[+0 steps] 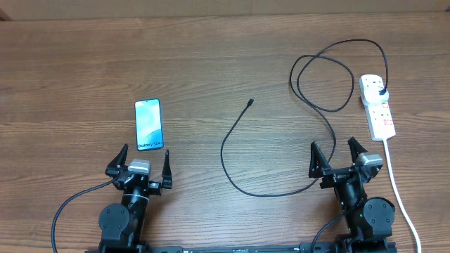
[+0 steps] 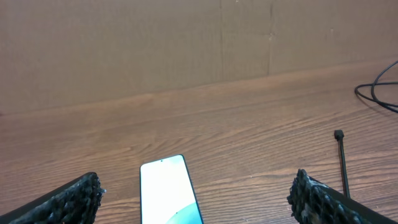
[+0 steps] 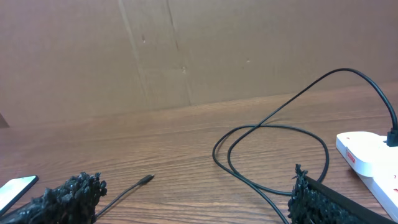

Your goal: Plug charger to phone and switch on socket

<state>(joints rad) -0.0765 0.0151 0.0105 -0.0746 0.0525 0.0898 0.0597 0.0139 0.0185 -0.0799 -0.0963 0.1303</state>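
The phone (image 1: 148, 124) lies flat at the left, screen lit light blue, just beyond my left gripper (image 1: 143, 163), which is open and empty. In the left wrist view the phone (image 2: 166, 190) sits between the jaws (image 2: 196, 202). The charger cable (image 1: 232, 165) curves across the middle; its connector tip (image 1: 250, 102) lies free on the table, and its plug (image 1: 380, 91) sits in the white socket strip (image 1: 377, 105) at the right. My right gripper (image 1: 336, 156) is open and empty, near the cable's loop. The right wrist view shows the tip (image 3: 147, 179), cable loops (image 3: 273, 149) and strip (image 3: 370, 158).
The strip's thick white cord (image 1: 397, 186) runs down the right side past my right arm. A brown cardboard wall (image 2: 186, 43) stands behind the wooden table (image 1: 211, 63). The cable tip also shows in the left wrist view (image 2: 339, 134).
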